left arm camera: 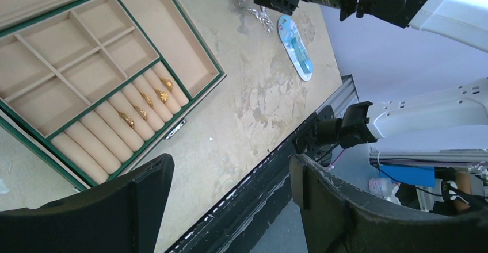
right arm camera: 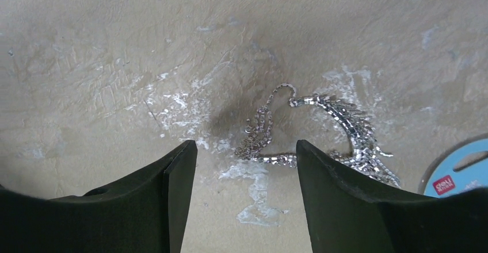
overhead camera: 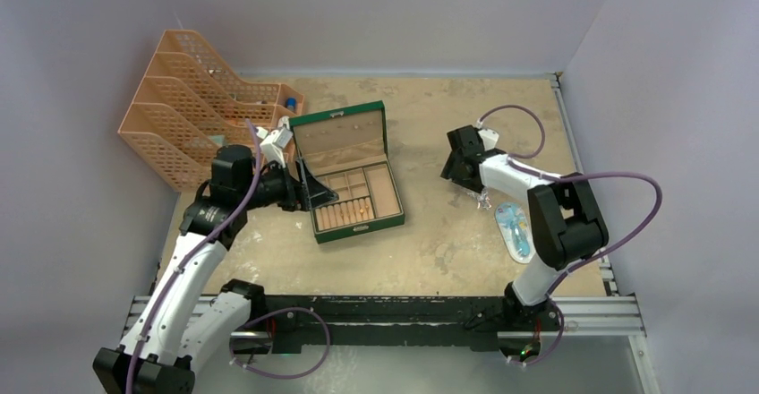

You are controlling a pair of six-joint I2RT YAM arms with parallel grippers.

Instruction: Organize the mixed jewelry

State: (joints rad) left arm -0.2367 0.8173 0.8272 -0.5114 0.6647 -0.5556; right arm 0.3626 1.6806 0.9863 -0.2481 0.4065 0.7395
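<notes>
The silvery chain tangle point(right arm camera: 322, 132) lies on the table, just ahead of my right gripper point(right arm camera: 246, 149), which is open and empty; part of the tangle sits between its fingertips. The tangle also shows in the top view point(overhead camera: 483, 200) and the left wrist view point(left arm camera: 259, 14). Several gold rings point(left arm camera: 144, 100) sit in the roll slots of the open green box point(overhead camera: 388, 218), and show as a gold speck in the top view point(overhead camera: 359, 207). My left gripper point(left arm camera: 230, 167) is open and empty, hovering at the box's left front side point(overhead camera: 320, 195).
A light-blue oval packet point(overhead camera: 516, 230) lies right of the chain tangle, near the table's right edge. An orange file rack point(overhead camera: 192, 112) stands at the back left. The black rail point(overhead camera: 403, 309) runs along the near edge.
</notes>
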